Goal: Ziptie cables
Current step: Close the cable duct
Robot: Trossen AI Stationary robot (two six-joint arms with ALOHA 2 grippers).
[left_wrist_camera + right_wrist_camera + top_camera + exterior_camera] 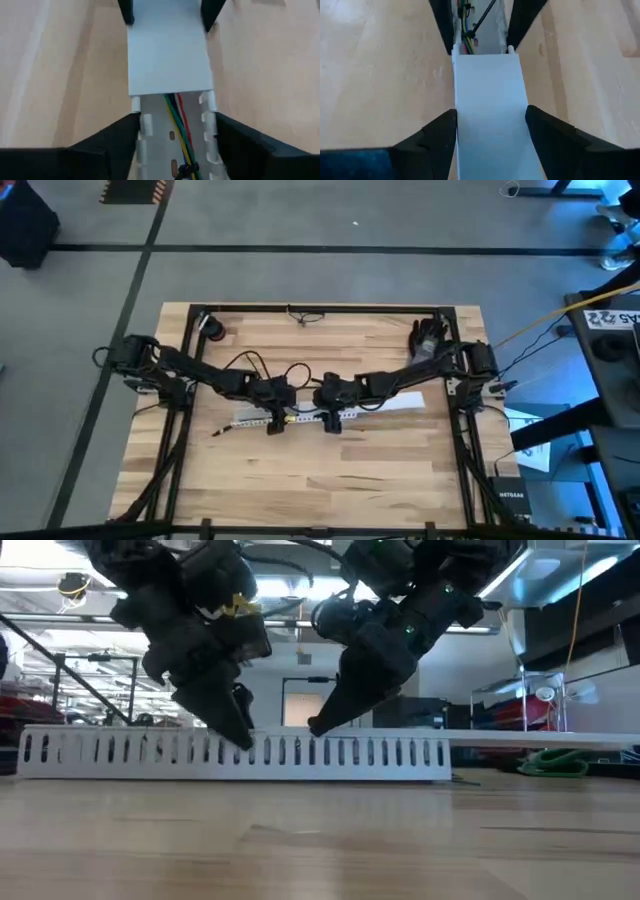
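Observation:
A white slotted cable duct (230, 752) lies across the middle of the table. A flat white cover (490, 110) closes its right part. In the uncovered part lie the cables (177, 120), thin green, yellow, red and dark wires, and they run under the cover's end (170, 92). A dark tie (184, 170) sits around them. My left gripper (175, 125) straddles the uncovered duct just left of the cover's end. My right gripper (490, 117) straddles the covered part, facing the left one. My left gripper has the duct's two slotted side walls (145, 125) between its fingers, close to the cover's end. The fingers slant down from above and lie across the duct. The duct rests flat on the table. My right gripper has the cover's two long edges (457, 117) between its fingers, a short way from the cover's end. The fingers slant down from above and lie across the duct. The cover sits level on the duct.
A black frame (320, 309) runs along the table's far edge and both sides. A dark glove-like object (428, 335) lies at the far right and a small reddish item (213, 330) at the far left. A green bundle (550, 762) lies right of the duct.

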